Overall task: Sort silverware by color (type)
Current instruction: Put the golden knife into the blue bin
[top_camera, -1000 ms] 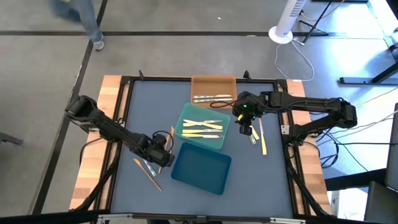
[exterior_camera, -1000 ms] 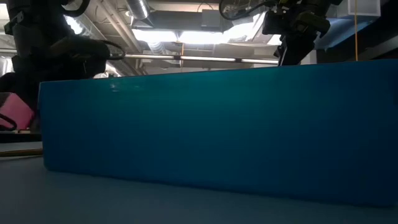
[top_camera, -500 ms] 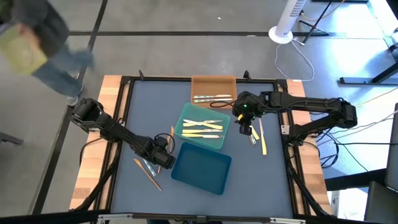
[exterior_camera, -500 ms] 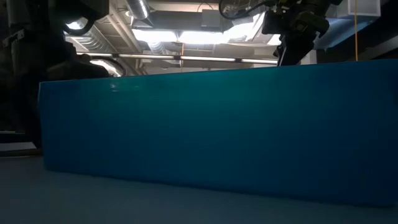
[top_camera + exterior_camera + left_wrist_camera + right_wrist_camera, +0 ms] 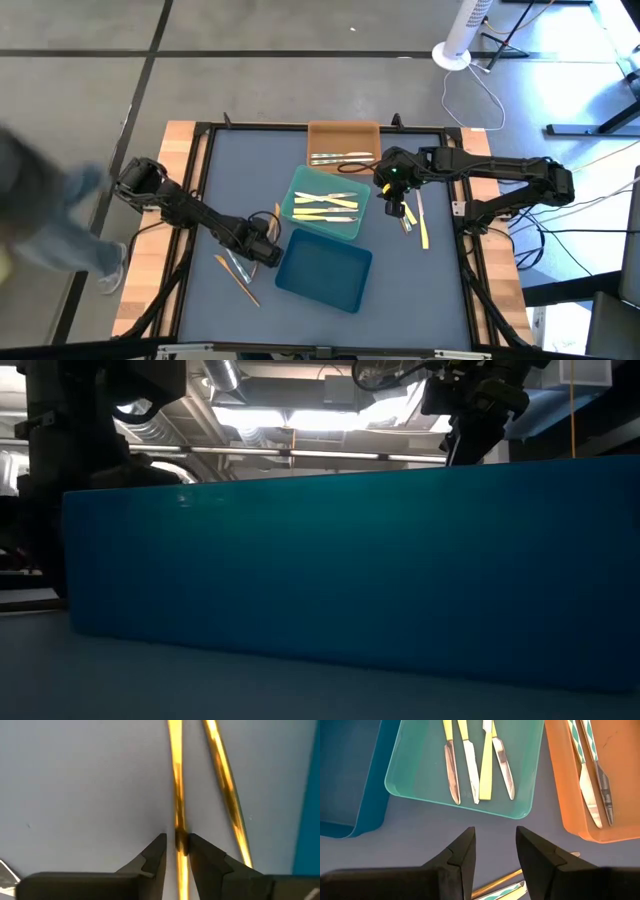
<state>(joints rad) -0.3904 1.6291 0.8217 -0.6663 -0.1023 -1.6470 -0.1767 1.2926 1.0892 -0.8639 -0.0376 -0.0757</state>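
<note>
Two orange-tan utensils (image 5: 225, 785) lie side by side on the blue table, next to the dark blue tray (image 5: 323, 275). My left gripper (image 5: 177, 842) points down over them by the tray's left side (image 5: 265, 250), closing on one orange-tan utensil (image 5: 176, 780). One more orange-tan piece lies nearer the table's left edge. Pale yellow utensils (image 5: 322, 205) lie in the teal tray (image 5: 352, 228), and silver ones (image 5: 340, 157) in the orange tray (image 5: 343, 130). My right gripper (image 5: 494, 847) hangs open above the table, right of the teal tray (image 5: 398, 207). My left gripper has the slim shaft (image 5: 178, 826) of one orange-tan utensil between its two fingertips. The fingers come from above, point down and lie across the utensil. The utensil lies flat on the table, running on past the fingers both ways.
Loose utensils lie right of the teal tray: a pale yellow one (image 5: 423, 228) and others under my right gripper (image 5: 502, 887). The dark blue tray's wall (image 5: 350, 560) fills the low view. A blurred person (image 5: 40, 220) is beyond the table's left edge.
My left gripper has sunk a little toward the table beside the dark blue tray. The person left of the table has walked from its far side toward its near side.
</note>
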